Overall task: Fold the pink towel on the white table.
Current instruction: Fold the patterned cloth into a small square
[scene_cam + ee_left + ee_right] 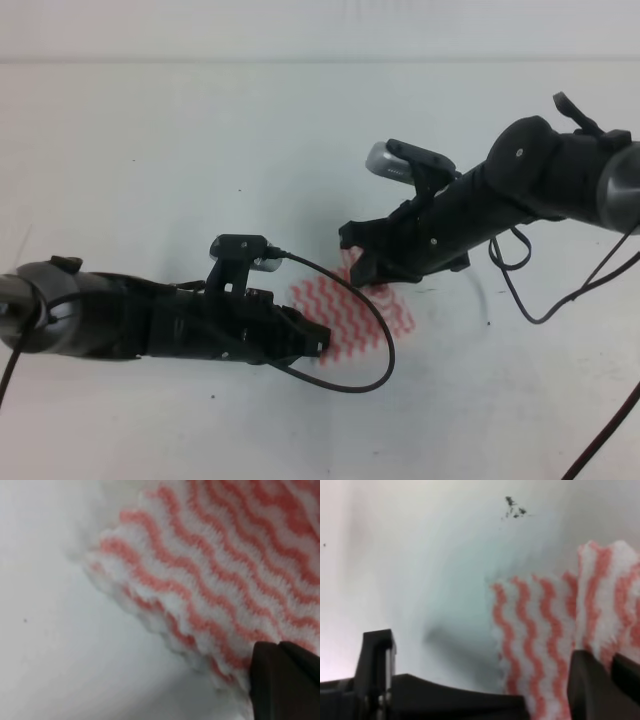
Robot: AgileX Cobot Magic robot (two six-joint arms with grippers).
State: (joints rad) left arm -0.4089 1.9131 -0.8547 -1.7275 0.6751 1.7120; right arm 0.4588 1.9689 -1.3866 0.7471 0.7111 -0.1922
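The pink towel, white with pink-red wavy stripes, lies on the white table near the middle. My left gripper sits low at the towel's lower-left edge. In the left wrist view a single dark finger rests against the towel, whose edge looks slightly raised. My right gripper is over the towel's upper-right corner. In the right wrist view its fingers stand wide apart, and a towel corner stands up against the right-hand finger.
A black cable loops from the left arm across the towel's right side. Cables hang from the right arm. Dark specks mark the table beyond the towel.
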